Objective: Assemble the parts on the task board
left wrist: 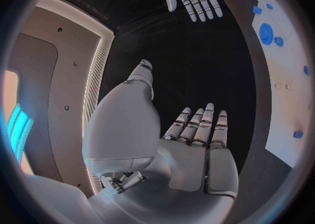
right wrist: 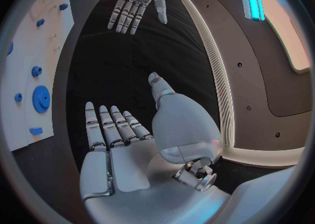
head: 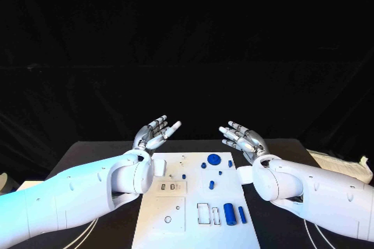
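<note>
Task board [head: 195,216]: white plate lying flat in the middle of the black table [head: 93,152], reaching from near the table's far edge to its near edge. Parts on the board: one large blue gear [head: 213,159] near the far edge; one small blue gear [head: 203,165] just beside it; one small blue peg [head: 230,163] close on the gear's other side; further small blue pieces [head: 211,184] scattered toward the board's middle; one thick blue cylinder [head: 229,213] and one thinner blue bar [head: 241,214], side by side near the board's right edge toward its near end, next to two outlined rectangular slots [head: 203,213]. Left hand [head: 155,133]: raised above the far part of the table, just off the board's far left corner, palm facing inward, fingers spread and straight, holding nothing and touching nothing. Right hand [head: 243,139]: raised likewise off the board's far right corner, palm facing inward, fingers spread, released and holding nothing. The two hands stand well apart, each clear of the board and of every part. White sheets [head: 339,163]: lying at the table's right edge. Thin white cables [head: 86,233]: running along the table's near left part beside the board.
</note>
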